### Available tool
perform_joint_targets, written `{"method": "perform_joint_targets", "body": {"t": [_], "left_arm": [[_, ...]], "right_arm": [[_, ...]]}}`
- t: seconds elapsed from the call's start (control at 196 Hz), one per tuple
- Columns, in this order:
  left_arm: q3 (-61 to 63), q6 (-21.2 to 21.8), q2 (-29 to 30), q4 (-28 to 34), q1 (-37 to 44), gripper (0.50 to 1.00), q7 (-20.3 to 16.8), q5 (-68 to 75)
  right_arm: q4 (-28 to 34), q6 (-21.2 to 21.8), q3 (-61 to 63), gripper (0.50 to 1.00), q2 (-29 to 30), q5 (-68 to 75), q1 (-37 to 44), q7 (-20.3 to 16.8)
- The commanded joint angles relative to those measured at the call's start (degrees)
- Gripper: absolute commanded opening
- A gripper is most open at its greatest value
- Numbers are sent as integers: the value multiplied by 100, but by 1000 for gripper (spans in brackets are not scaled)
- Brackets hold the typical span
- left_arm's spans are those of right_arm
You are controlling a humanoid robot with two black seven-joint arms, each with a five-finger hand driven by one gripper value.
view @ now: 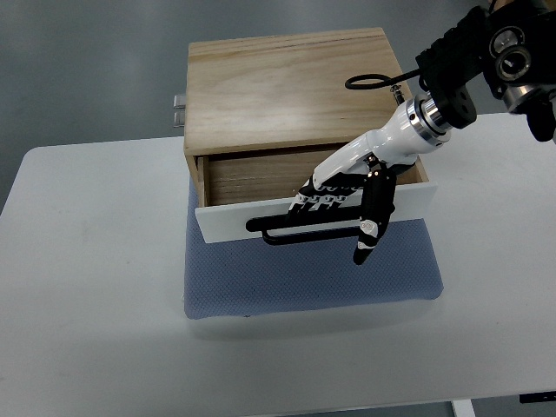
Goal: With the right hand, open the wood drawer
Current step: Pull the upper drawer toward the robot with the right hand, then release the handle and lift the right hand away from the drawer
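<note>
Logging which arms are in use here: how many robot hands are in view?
1. The right robot hand comes in from the upper right, fingers curled on the black handle of the partly open wood drawer. No left robot hand shows.

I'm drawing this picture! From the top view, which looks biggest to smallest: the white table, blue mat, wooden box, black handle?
1. white table
2. blue mat and wooden box: they look too alike to rank, and the box partly hides the mat
3. black handle
</note>
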Motion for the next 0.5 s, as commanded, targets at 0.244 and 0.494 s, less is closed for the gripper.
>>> {"method": "perform_joint_targets", "body": {"t": [0.244,0.494], "left_arm": [[-3,1,0,0,4,1000,0,0],[5,1,0,0,-5,1000,0,0]], "right_arm": [[18,0,304,936,-227,-1,168,-1],[-69,0,797,936,-499,456,159,-10]]}}
